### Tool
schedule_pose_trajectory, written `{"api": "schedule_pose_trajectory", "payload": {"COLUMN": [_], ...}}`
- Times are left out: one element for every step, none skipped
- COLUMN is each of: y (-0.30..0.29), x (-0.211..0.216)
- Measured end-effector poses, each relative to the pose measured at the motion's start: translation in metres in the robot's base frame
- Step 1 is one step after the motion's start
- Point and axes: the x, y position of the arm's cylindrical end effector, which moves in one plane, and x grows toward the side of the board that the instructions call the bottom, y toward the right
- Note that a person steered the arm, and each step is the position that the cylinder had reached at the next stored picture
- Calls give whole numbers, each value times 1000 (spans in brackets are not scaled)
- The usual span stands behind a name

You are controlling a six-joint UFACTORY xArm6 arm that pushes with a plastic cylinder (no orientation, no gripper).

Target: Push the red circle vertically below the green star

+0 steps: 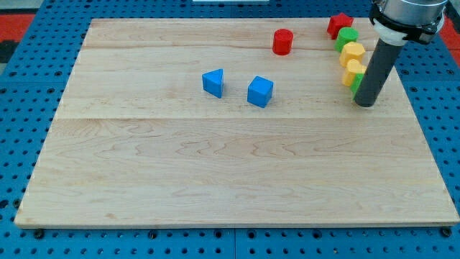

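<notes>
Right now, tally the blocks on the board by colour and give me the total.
Red: 2, the red cylinder and the red star
Blue: 2, the blue triangle and the blue cube
Green: 2, one green block and another green block partly hidden behind my tip
Yellow: 2, one yellow block and another yellow block
Total: 8

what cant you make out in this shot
- Camera view: the green block behind my tip is mostly hidden by the rod; its shape cannot be told.
- The green block beside the red star is partly covered by the yellow blocks; star or not, unclear.
- The arm above the rod is cut off by the view's top.
</notes>
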Motion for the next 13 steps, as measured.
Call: {"api": "schedule_pose_trajectory", "payload": {"y": [-8, 12, 50, 47, 34, 25, 17, 16, 16, 9, -2, -5, -5], "x": [1, 22, 13, 4, 4, 4, 4, 4, 4, 4, 4, 4, 11]}}
